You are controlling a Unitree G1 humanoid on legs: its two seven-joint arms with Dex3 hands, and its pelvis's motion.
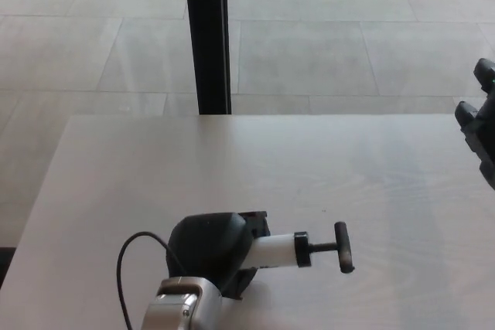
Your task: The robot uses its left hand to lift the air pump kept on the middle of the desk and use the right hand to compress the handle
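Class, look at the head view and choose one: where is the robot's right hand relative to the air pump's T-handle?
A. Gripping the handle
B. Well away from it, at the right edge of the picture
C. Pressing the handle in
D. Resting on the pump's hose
B: the right hand sits at the picture's right edge, clear of the T-handle, while the left hand holds the air pump.

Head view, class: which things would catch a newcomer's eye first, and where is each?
The left hand, low and left of centre, is closed round a white air pump whose black T-handle points right. The right hand shows only at the right edge. A dark post stands beyond the pale desk.
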